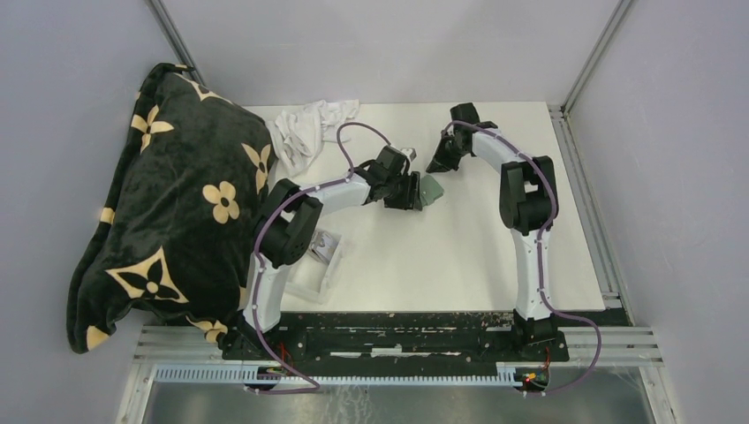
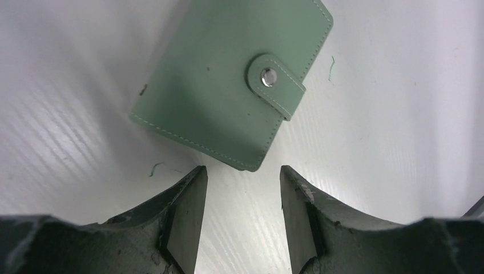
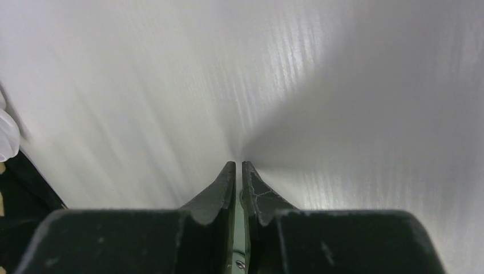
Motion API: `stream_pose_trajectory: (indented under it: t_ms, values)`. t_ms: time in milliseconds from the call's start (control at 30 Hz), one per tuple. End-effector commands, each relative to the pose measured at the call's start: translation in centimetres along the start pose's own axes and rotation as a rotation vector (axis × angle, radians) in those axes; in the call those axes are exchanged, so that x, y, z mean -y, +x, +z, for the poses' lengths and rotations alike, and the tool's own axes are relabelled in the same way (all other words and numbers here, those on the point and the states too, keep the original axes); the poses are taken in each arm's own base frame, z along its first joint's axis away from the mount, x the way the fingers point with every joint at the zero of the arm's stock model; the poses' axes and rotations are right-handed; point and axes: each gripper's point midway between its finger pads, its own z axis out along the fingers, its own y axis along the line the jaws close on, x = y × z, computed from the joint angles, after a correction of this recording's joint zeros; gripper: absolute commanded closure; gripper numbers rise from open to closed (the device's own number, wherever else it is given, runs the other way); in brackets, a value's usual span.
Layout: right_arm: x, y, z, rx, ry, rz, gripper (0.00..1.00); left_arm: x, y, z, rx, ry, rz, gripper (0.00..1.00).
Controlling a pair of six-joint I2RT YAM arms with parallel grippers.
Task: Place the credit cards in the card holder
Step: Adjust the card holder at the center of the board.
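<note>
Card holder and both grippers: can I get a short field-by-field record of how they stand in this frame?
card holder: closed, snap fastened, lying flat on the table
left gripper: open, the holder's near corner right at the gap between its tips, no contact seen
right gripper: shut, nothing showing past its tips, over bare table
credit cards: none visible in either wrist view

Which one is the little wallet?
Find the white table, then the left gripper near its middle. Just past its open jaws lies the card holder, flat and shut. It is the only mint-green thing, with a silver snap tab.
</note>
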Motion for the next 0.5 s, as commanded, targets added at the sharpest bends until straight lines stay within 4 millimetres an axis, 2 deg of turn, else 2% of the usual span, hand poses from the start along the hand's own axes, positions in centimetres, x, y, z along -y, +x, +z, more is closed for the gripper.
stream_pose_trajectory:
  t_ms: [0, 133, 233, 367, 467]
  values:
    - [-2.1, -1.3, -0.7, 0.026, -0.038, -0.025, 0.85, 2.2, -0.1, -2.0, -0.003, 0.046, 0.043, 0.42]
    - [-2.4, -2.6, -2.5, 0.096, -0.018, -0.053, 0.80, 2.2, -2.0, -3.9, 0.048, -0.007, 0.074, 0.40]
    - [-2.1, -3.3, -4.3, 0.152, 0.016, -0.078, 0.78, 1.6, -4.5, -5.8, 0.124, -0.084, 0.095, 0.38]
    - [-0.9, -3.4, -6.7, 0.212, 0.085, -0.120, 0.76, 0.6, -7.4, -7.6, 0.215, -0.154, 0.094, 0.35]
    - [0.1, -2.7, -8.3, 0.231, 0.122, -0.155, 0.75, -0.6, -9.2, -7.9, 0.254, -0.195, 0.089, 0.33]
